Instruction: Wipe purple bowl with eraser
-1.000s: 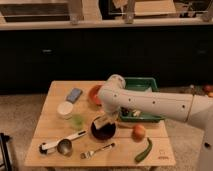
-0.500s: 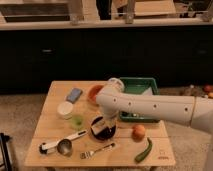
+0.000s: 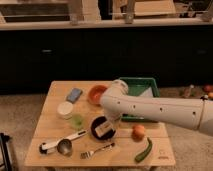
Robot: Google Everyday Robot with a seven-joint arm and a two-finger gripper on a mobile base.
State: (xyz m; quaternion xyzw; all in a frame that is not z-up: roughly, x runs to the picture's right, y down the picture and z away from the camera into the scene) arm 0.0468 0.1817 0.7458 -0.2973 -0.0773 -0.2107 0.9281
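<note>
We find the gripper at lower centre, directly over the purple bowl, with the eraser just beneath it inside the bowl; whether it grips we cannot tell.

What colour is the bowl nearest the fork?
Very dark purple bowl, almost black, camera view; end effector above it.

arm in from the right, white, forearm close to level | bent sharply at its far left end, wrist dropping steeply down | gripper pointed downward, low over the middle of the bench
</note>
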